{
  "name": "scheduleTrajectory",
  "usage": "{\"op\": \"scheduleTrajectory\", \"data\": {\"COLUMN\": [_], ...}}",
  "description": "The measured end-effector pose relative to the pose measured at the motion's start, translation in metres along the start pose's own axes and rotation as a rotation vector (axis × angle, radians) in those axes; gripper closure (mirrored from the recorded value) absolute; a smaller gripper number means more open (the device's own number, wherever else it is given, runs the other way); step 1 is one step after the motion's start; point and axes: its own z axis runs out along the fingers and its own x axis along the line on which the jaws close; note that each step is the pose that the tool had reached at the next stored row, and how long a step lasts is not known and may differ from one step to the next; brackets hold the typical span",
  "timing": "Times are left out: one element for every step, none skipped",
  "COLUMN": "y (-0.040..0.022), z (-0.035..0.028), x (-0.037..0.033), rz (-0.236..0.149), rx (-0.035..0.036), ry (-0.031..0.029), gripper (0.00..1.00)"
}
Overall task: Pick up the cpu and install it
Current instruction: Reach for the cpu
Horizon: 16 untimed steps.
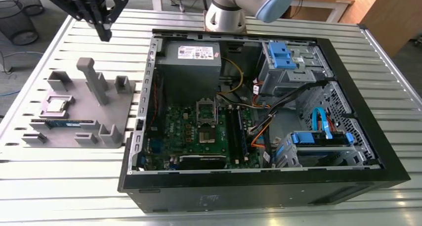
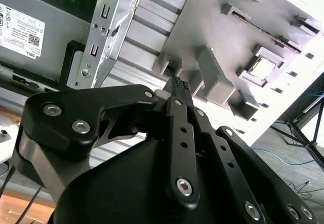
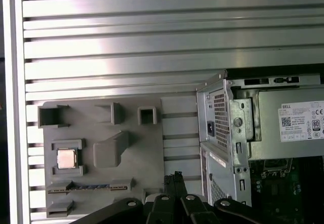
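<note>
The cpu (image 1: 56,105) is a small square chip with a silvery top. It lies flat in a recess of the grey holder (image 1: 79,95) on the slatted table, at the exterior view's left. In both wrist views the cpu (image 2: 263,68) (image 3: 66,158) sits in the same recess. My gripper (image 1: 105,35) hangs above the table beyond the holder, well clear of the chip. Its black fingers (image 3: 174,179) are shut together with nothing between them, and the fingertips (image 2: 178,84) point toward the holder (image 2: 212,36). The cpu socket (image 1: 206,113) lies on the green motherboard inside the open computer case.
A long memory stick (image 1: 63,122) lies in the holder beside the cpu. The holder has several upright posts (image 1: 92,80). The case wall (image 1: 148,87) stands between holder and motherboard. Inside are a power supply (image 1: 189,55), cables (image 1: 264,117) and blue drive bays (image 1: 280,55).
</note>
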Motion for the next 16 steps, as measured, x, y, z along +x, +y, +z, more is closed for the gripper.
{"op": "scheduleTrajectory", "data": {"y": [-0.0002, -0.0003, -0.0005, -0.0007, -0.0008, -0.001, -0.0011, -0.0013, -0.0015, -0.0016, -0.0018, -0.0019, -0.0021, -0.0022, -0.0024, -0.0025], "z": [0.0003, 0.0005, 0.0007, 0.001, 0.0012, 0.0014, 0.0015, 0.0017, 0.002, 0.0022, 0.0024, 0.0026, 0.0028, 0.0029, 0.0031, 0.0033], "x": [0.0021, 0.0042, 0.0062, 0.0082, 0.0101, 0.0122, 0.0141, 0.0161, 0.0181, 0.02, 0.0219, 0.0238, 0.0256, 0.0273, 0.0291, 0.031], "rz": [0.0, 0.0, 0.0, 0.0, 0.0, 0.0, 0.0, 0.0, 0.0, 0.0, 0.0, 0.001, 0.001, 0.001, 0.001, 0.001], "rx": [0.0, 0.0, 0.0, 0.0, -0.0001, 0.0, 0.0, 0.0, 0.0, -0.0001, -0.0001, -0.0001, 0.0, 0.0, -0.0001, 0.0], "ry": [0.0, 0.0, 0.0, 0.0, -0.0001, 0.0, 0.0, 0.0, 0.0, -0.0001, -0.0001, -0.0001, -0.0001, 0.0, -0.0001, -0.0001], "gripper": [0.89, 0.89, 0.89, 0.89, 0.89, 0.89, 0.89, 0.89, 0.89, 0.89, 0.89, 0.89, 0.89, 0.89, 0.89, 0.89]}}
